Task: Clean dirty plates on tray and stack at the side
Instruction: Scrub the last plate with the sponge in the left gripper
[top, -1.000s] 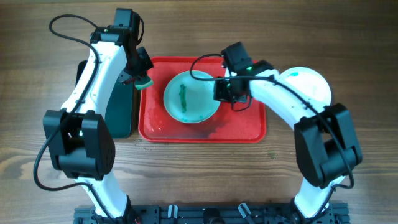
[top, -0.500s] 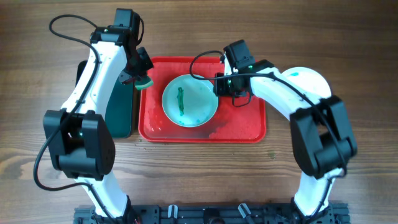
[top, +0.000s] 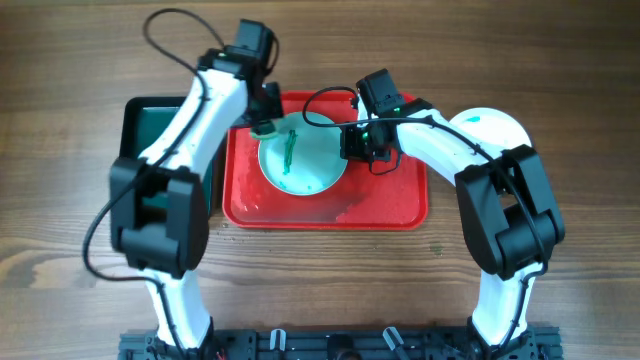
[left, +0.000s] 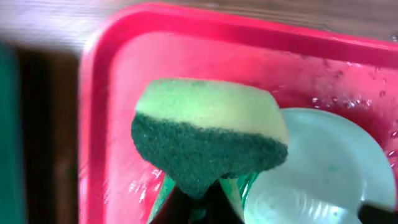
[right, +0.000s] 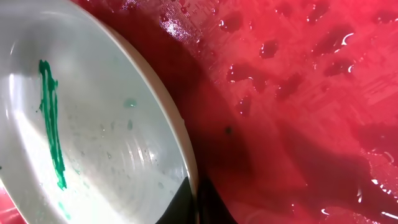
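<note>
A pale plate (top: 303, 160) with a green streak sits on the red tray (top: 390, 205), tilted up at its right rim. My right gripper (top: 352, 142) is shut on that rim; the right wrist view shows the plate (right: 93, 124) with its green streak and the rim pinched between the fingers (right: 194, 202). My left gripper (top: 264, 118) is shut on a yellow-and-green sponge (left: 208, 137), held just above the plate's upper-left edge (left: 323, 168) over the tray (left: 124, 93). Another plate (top: 497, 135) lies on the table right of the tray, mostly under my right arm.
A dark green tray (top: 160, 125) stands left of the red tray. The red tray's surface is wet with droplets (right: 298, 81). Wooden table (top: 320, 280) surrounds everything.
My left arm swung right from the red tray's left edge, carrying the sponge to the plate's upper-left rim. The plate shifted slightly left in my right gripper.
</note>
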